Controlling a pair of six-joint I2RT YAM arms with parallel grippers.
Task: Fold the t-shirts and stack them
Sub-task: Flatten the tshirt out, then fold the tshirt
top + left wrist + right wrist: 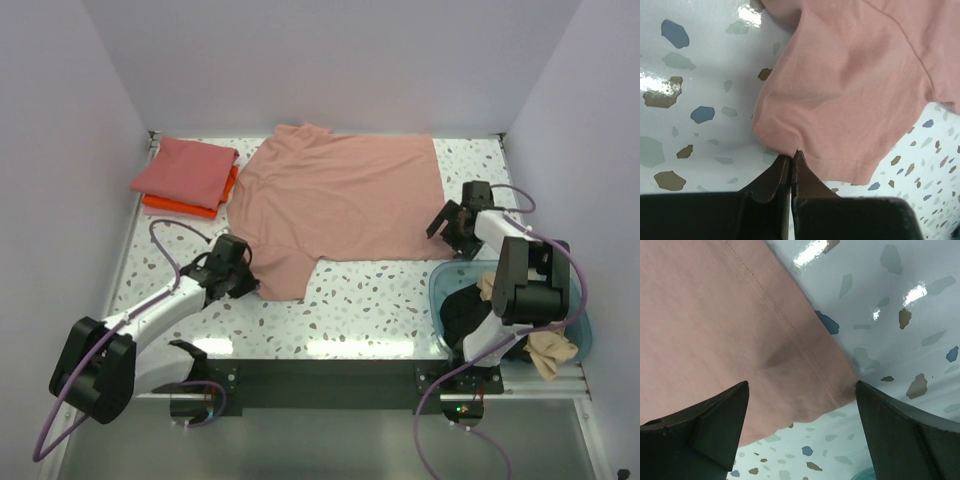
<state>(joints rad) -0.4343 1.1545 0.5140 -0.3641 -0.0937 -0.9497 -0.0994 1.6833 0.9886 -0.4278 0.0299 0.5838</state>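
Walls and table, overhead view: pale lilac walls close in a white speckled table.
Pink shirt, overhead view: the pink t-shirt lies spread flat across the far middle of the table, hem to the right, one sleeve reaching toward the near edge.
Folded pile, overhead view: a folded coral red t-shirt rests on a folded orange t-shirt in the far left corner, just beside the pink one.
Tub, overhead view: the blue tub stands at the near right with a black t-shirt and a tan t-shirt crumpled inside.
Arms, overhead view: the left gripper sits at the near sleeve's edge, and the right gripper is at the hem's near corner.
Left wrist view: the left gripper has its jaws pressed together, pinching the bunched sleeve edge of the pink t-shirt just above the table.
Right wrist view: the right gripper is spread wide and holds nothing. It straddles the stitched hem corner of the pink t-shirt, which lies flat on the table.
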